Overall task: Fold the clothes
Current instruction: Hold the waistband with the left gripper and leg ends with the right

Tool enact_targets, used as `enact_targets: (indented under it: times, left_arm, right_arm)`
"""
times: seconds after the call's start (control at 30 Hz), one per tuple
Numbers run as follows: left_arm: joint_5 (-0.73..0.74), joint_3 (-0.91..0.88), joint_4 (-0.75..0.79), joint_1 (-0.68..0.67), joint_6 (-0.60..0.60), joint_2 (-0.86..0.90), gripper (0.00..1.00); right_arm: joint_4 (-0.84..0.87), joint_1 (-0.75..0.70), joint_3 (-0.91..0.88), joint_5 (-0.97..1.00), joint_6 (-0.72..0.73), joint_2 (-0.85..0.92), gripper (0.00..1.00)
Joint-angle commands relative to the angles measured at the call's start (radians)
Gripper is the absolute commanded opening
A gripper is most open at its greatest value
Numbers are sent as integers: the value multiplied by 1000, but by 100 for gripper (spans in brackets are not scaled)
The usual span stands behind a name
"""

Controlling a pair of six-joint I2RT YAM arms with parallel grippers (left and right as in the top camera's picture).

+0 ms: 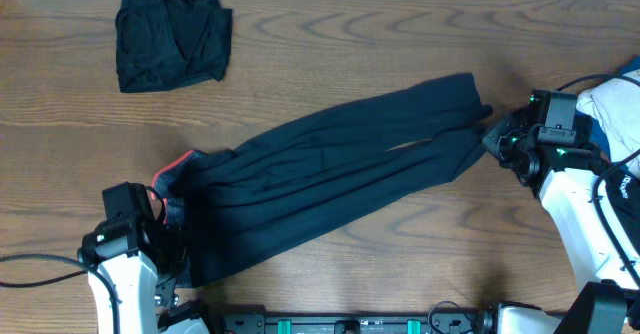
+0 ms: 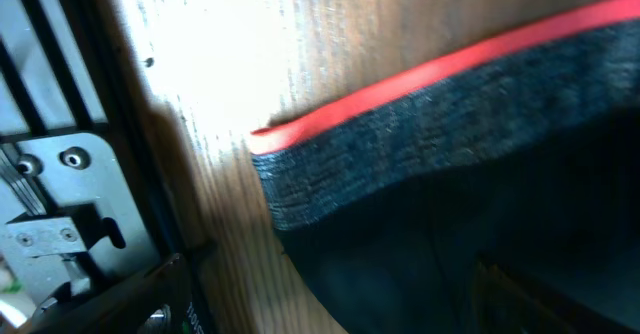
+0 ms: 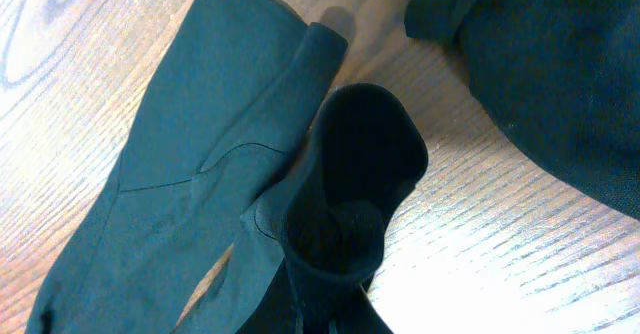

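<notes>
Little of the folding is done as far as you can see. The black trousers (image 1: pixel 330 169) lie stretched out at full length, slanting across the middle of the table (image 1: pixel 400 34) from near left to far right, with both legs side by side and no fold in them yet. Their waist, with the coral-red band (image 2: pixel 450 64), rests flat on the wood at the near left. Your left gripper (image 1: pixel 175 271) sits just beside it with its jaws spread wide and nothing between them. At the far right end, your right gripper (image 1: pixel 492 134) is pressed together, and its wrist view shows one leg cuff (image 3: pixel 355 164) drawn up off the table towards the fingers. It looks pinched there, though the fingertips themselves are hidden by cloth. A smaller black garment (image 1: pixel 170 32) sits bunched at the far left, well apart from the trousers. It reads as roughly folded, but you cannot judge how neatly. A heap of white and blue clothes (image 1: pixel 620 99) waits at the right edge, seemingly unfolded. No basket, bin or tray is in view, so everything lies straight on the tabletop. By this reckoning the trousers and the heap remain to be done.
</notes>
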Motion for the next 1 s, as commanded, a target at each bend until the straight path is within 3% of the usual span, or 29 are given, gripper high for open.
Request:
enact_targets:
  times: [0.0, 0.47, 0.97]
  left_arm:
    - [-79, -21, -81, 4, -35, 41, 90]
    - [-82, -32, 49, 4, -41, 212, 90]
    - [-40, -181, 352, 4, 22, 262, 90]
  right_arm:
    - [-8, 10, 23, -4, -19, -4, 2]
    - [-29, 10, 25, -3, -19, -4, 2]
    - [-37, 10, 43, 0, -23, -4, 2]
